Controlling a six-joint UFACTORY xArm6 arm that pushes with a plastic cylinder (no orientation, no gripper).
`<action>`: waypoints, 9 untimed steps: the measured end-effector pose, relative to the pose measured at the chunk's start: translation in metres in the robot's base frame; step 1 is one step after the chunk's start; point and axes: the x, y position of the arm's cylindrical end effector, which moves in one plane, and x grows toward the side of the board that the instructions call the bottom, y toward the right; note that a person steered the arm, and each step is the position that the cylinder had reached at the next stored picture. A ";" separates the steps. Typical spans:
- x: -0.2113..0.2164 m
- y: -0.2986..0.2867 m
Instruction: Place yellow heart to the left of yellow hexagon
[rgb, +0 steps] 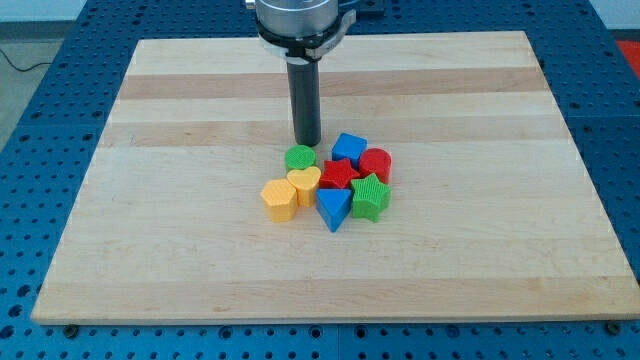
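Tip (307, 143) moving just behind green cylinder (300, 157).
Yellow heart (305, 182) touches yellow hexagon (279, 199), on its upper right; no hand on rod.

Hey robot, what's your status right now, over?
My tip just behind the green round block. Yellow heart on the right of the yellow hexagon, touching it. Red star and blue triangle crowd the heart.

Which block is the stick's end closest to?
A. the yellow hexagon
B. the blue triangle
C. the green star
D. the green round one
D: my tip ends just above the green round block in the view, at the top of the cluster, while the blue triangle, yellow hexagon and green star lie farther toward the view's bottom.
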 end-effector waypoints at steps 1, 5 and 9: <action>-0.005 0.063; 0.140 0.213; 0.069 -0.008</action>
